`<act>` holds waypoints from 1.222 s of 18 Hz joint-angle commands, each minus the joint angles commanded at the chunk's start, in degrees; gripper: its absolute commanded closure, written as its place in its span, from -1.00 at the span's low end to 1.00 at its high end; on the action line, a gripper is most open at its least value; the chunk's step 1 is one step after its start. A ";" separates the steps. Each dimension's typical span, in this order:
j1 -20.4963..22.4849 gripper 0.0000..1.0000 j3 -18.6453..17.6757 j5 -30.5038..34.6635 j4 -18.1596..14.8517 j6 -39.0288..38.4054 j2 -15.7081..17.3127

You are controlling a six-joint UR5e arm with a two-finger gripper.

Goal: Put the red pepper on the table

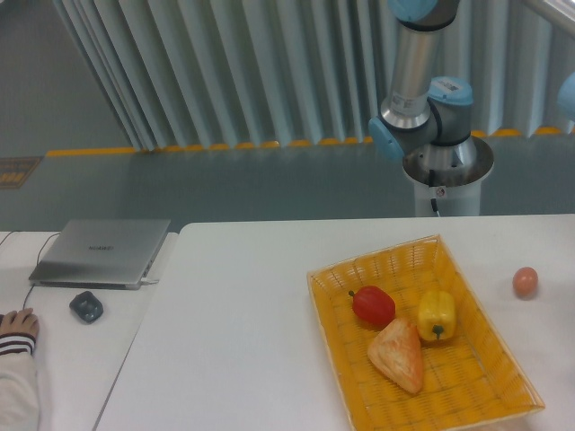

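Note:
The red pepper (373,305) lies in the woven yellow-orange basket tray (359,395), near its middle, stem pointing left. A yellow bell pepper (437,315) lies to its right and a triangular bread slice (397,356) in front of it. The basket rests on the white table (234,341). Only the arm's base and lower joints (422,108) show behind the table; the gripper is out of view.
A small orange-pink egg-like ball (526,281) sits on the table right of the basket. On the adjoining table at left are a closed grey laptop (101,252), a dark mouse (86,306) and a person's hand (18,321).

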 joint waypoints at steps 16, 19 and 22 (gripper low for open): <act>-8.17 -1.00 -3.42 -3.95 1.75 -12.46 3.77; -11.24 -1.00 -4.39 -3.25 2.46 -15.47 5.18; -14.14 -1.00 -4.31 -2.90 2.37 -15.73 6.23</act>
